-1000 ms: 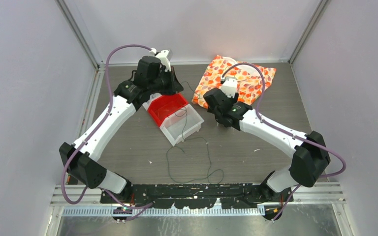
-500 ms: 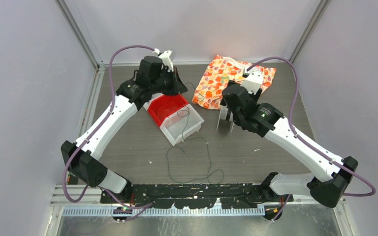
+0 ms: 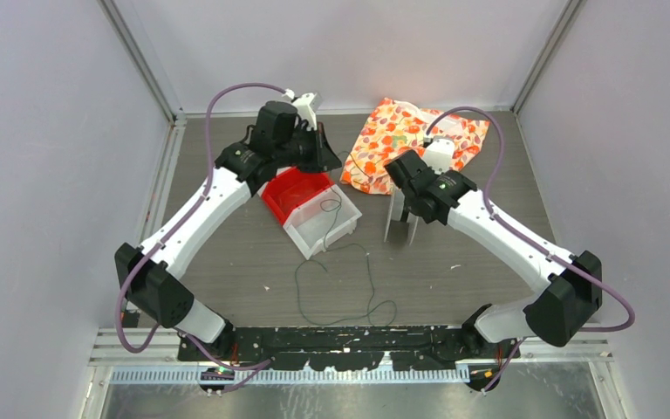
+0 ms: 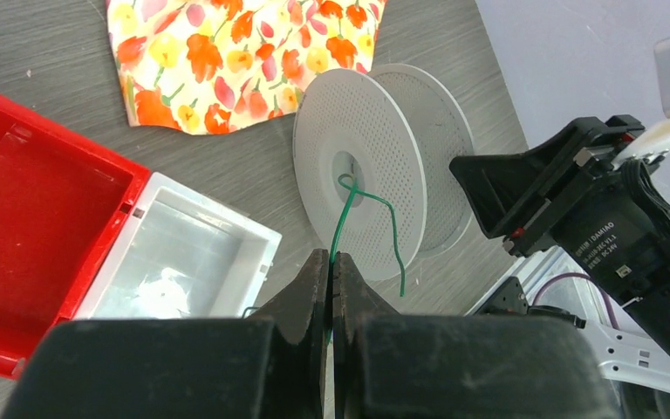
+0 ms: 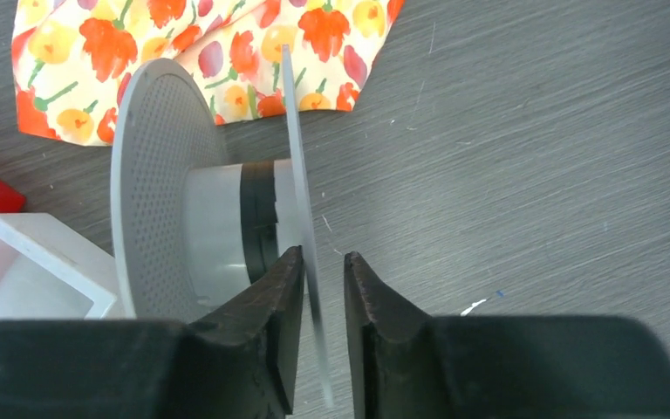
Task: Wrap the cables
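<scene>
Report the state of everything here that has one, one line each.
Left claw, shut on the cable.
Right claw, open, straddling the spool flange.
Spool, standing on edge.
Cable, mostly unwound in loose loops, one end sticking out of the left claw.
Box, open.
Cloth, lying flat.

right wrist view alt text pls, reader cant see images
The right gripper has its two black fingers either side of the thin rim of a grey spool standing on edge, with a small gap showing on one side. Behind it, a floral cloth and the corner of a clear bin lie on the grey table.
</scene>
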Robot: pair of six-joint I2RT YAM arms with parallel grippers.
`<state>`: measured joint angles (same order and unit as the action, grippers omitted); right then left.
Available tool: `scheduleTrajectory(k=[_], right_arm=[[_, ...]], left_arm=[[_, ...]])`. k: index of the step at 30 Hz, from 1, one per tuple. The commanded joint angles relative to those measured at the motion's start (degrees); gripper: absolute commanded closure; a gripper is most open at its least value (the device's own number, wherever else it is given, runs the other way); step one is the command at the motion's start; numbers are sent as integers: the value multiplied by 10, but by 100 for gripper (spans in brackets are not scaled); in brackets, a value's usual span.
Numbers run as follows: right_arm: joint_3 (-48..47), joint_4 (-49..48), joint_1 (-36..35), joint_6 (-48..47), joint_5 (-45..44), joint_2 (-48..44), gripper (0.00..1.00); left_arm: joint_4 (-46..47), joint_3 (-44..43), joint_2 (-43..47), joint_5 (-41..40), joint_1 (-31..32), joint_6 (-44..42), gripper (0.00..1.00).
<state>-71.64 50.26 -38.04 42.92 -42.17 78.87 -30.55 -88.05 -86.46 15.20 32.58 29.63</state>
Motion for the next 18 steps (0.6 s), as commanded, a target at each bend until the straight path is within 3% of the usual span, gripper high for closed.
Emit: scheduleTrajectory(k=[1, 4, 5, 16, 17, 18], right_arm=[[-2, -11, 4, 13, 14, -4, 78], [-3, -16, 3, 14, 12, 3, 98], [-3, -20, 2, 17, 11, 5, 99], [1, -48, -16, 49, -13, 16, 99], [2, -47, -16, 52, -12, 12, 98], [6, -48, -17, 56, -11, 6, 91]], left_arm=[[26, -28, 0, 24, 8, -2, 100], [20, -43, -4, 18, 20, -13, 99], [18, -48, -6, 12, 26, -18, 100], [121, 2, -4, -71, 110, -79, 99], [127, 5, -5, -79, 117, -86, 100], [134, 9, -7, -84, 120, -92, 100]])
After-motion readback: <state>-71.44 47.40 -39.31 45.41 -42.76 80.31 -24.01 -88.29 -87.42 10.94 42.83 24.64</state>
